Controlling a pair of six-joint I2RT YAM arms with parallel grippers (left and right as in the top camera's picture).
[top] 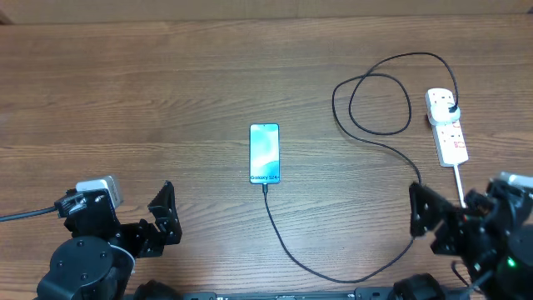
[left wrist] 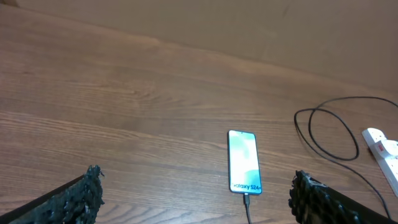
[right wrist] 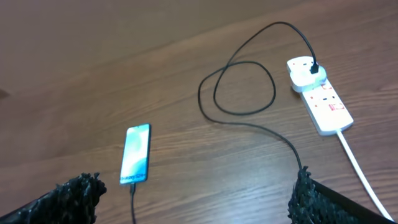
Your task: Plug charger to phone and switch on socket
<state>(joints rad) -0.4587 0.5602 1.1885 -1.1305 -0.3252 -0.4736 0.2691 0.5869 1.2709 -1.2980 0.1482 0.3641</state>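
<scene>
Socket (top: 450,133) lies ahead of the right gripper (right wrist: 194,190), long axis pointing roughly away from it, far from the left gripper (left wrist: 196,193); both jaws wide, empty.

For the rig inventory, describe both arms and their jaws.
Both arms are black. The left arm carries a pale grey box on its wrist, with a black lead trailing out of view. The right arm shows a small green light. The jaws are black wedges with rough, nubbly surfaces.
</scene>
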